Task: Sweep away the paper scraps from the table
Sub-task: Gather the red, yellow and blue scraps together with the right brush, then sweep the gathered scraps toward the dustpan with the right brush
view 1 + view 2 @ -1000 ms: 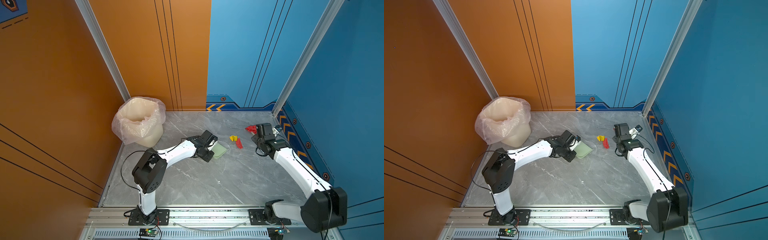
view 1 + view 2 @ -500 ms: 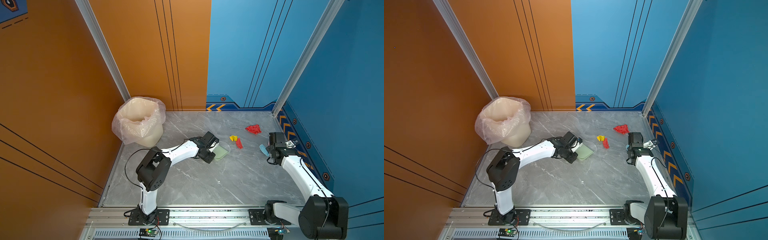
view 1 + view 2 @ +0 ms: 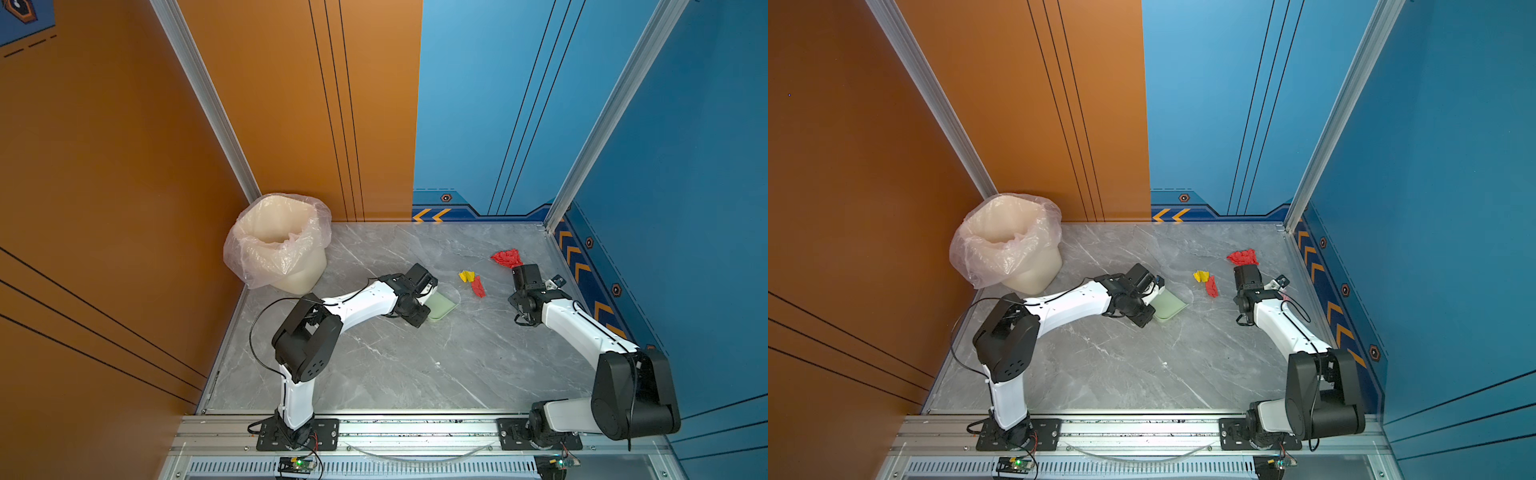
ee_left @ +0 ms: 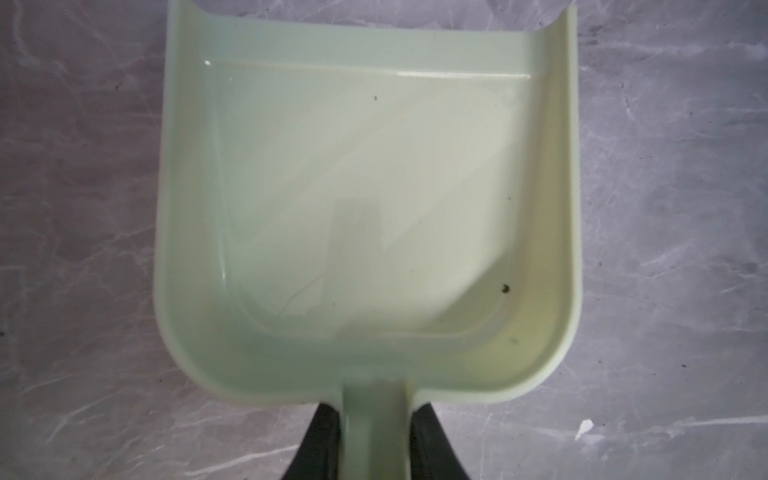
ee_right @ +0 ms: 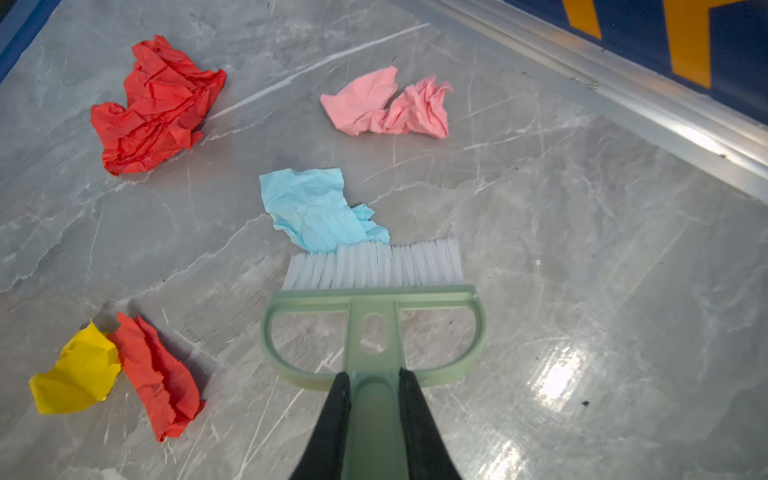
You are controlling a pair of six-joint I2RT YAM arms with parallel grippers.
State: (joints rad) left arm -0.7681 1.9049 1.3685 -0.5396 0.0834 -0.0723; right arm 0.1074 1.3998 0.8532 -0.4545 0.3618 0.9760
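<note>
The paper scraps lie on the right half of the counter (image 3: 395, 365). In both top views a large red wad (image 3: 507, 258) (image 3: 1243, 257) sits far back, near the far right corner. A small yellow scrap (image 3: 466, 275) (image 3: 1201, 275) and a narrow red scrap (image 3: 478, 286) (image 3: 1212, 286) touch each other a little nearer and further left. The right wrist view shows these three again: the large red wad (image 5: 158, 104), and the yellow scrap (image 5: 77, 374) pressed against the narrow red one (image 5: 160, 374). It also shows a pink wad (image 5: 386, 108) close to the silver rim at the right wall and a light blue scrap (image 5: 316, 208). All of them rest on the grey veined surface.

The white bristles of a pale green brush (image 5: 374, 291) touch the edge of the light blue scrap. The right jaws are closed tightly on the brush's handle, one black jaw on each side of it. The right arm (image 3: 582, 328) reaches from the near right towards the large red wad.

Left of the yellow and red pair, and apart from them, a pale green dustpan (image 3: 442, 305) (image 3: 1169, 305) lies flat on the counter with its open mouth turned to the right. The left wrist view shows a few dark specks in the pan (image 4: 365, 208). The left jaws are clamped on its handle, and the left arm (image 3: 361, 299) stretches in from the near left.

In the far left corner stands a cream bin (image 3: 278, 245) (image 3: 1007, 241) lined with a clear plastic bag.
</note>
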